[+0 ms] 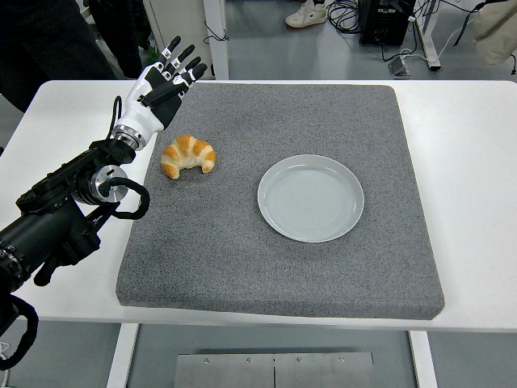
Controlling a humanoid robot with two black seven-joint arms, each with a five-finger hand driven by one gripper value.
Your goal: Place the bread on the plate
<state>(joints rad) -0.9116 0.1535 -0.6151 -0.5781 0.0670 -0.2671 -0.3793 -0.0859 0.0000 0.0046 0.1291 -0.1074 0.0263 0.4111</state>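
Observation:
A golden croissant (188,155) lies on the left part of the grey mat (266,259). To its right, an empty pale blue plate (311,197) rests on the mat. My left hand (164,84) hovers behind and to the left of the croissant, over the mat's far left corner. Its fingers (181,60) are spread and hold nothing. There is a clear gap between the hand and the bread. The right arm does not show.
The mat covers most of the white table (468,162). A person in dark clothes (48,40) stands beyond the table's far left corner. Cables and table legs (404,32) show on the floor behind.

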